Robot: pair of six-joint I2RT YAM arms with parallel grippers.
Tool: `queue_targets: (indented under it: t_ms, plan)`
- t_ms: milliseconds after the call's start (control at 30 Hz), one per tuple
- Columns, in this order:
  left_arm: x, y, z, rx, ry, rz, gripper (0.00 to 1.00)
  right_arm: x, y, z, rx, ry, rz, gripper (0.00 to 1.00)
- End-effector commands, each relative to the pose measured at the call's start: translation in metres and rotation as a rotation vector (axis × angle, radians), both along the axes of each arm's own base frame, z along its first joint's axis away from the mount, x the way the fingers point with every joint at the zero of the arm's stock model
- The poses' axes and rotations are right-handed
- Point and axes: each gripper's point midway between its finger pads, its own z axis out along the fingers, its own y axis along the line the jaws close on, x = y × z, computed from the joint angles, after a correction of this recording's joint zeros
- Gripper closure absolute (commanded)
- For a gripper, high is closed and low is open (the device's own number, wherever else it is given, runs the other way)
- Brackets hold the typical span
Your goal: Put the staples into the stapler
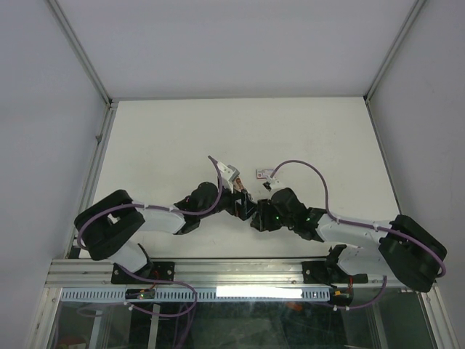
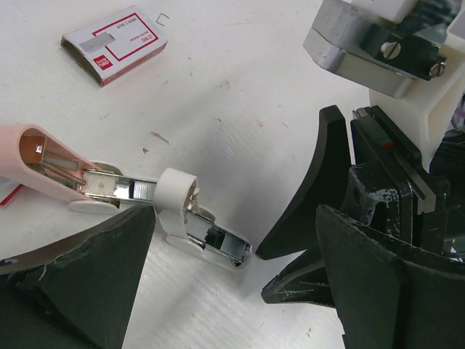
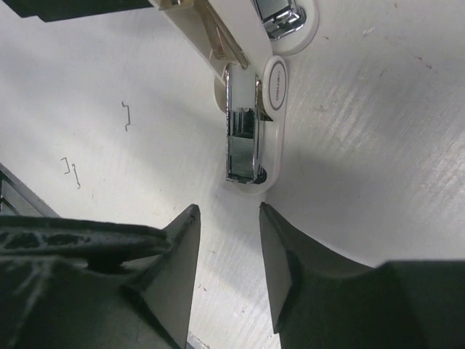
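Note:
The stapler (image 2: 178,207) lies opened flat on the table, its pale pink half (image 2: 40,160) to the left and its white half with the bare metal channel (image 2: 221,246) to the right. It also shows in the top view as the stapler (image 1: 231,174). The staples box (image 2: 115,42) lies shut farther off, the same staples box (image 1: 261,173) being right of the stapler from above. My left gripper (image 2: 232,218) stands wide open over the stapler's white half, holding nothing. My right gripper (image 3: 229,211) is partly open and empty, its fingertips just short of the channel's end (image 3: 243,149).
Loose bent staples (image 3: 126,116) lie on the white table beside the stapler, and another loose staple (image 2: 163,18) lies by the box. A red-and-white scrap (image 2: 7,193) sticks out under the pink half. The right arm's fingers (image 2: 316,182) crowd the space right of the stapler.

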Motion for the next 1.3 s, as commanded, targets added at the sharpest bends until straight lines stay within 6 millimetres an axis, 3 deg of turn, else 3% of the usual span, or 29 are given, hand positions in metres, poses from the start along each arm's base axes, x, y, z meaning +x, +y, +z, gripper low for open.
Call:
queue_targets:
  t_ms: [0,33,200,400,500,633,900,1267]
  plan:
    - [-0.035,-0.022,0.051,-0.094,-0.025,-0.102,0.01,0.011,-0.012,0.011,-0.06,-0.053,-0.034,0.53]
    - [-0.03,-0.018,0.06,-0.093,-0.034,-0.071,0.01,0.012,-0.013,0.018,-0.06,-0.069,-0.028,0.5]
    - [-0.006,0.003,0.068,-0.066,-0.002,0.061,0.01,0.016,-0.018,0.046,-0.057,-0.136,-0.021,0.38]
    - [0.01,0.012,0.079,-0.124,0.061,0.078,0.02,0.026,-0.018,0.057,-0.038,-0.21,-0.039,0.38]
    - [0.015,0.006,0.078,-0.115,0.063,0.046,0.09,0.034,-0.016,0.06,-0.055,-0.219,-0.063,0.38]
    - [0.023,-0.009,0.059,-0.044,0.085,-0.001,0.25,0.035,-0.011,0.051,-0.061,-0.223,-0.051,0.4]
    - [0.042,-0.002,0.028,0.092,0.058,0.065,0.26,0.033,0.004,0.04,-0.036,-0.3,-0.033,0.41]
    - [0.035,-0.01,0.006,0.11,0.097,0.009,0.46,0.033,0.004,0.013,-0.095,-0.348,-0.021,0.54]
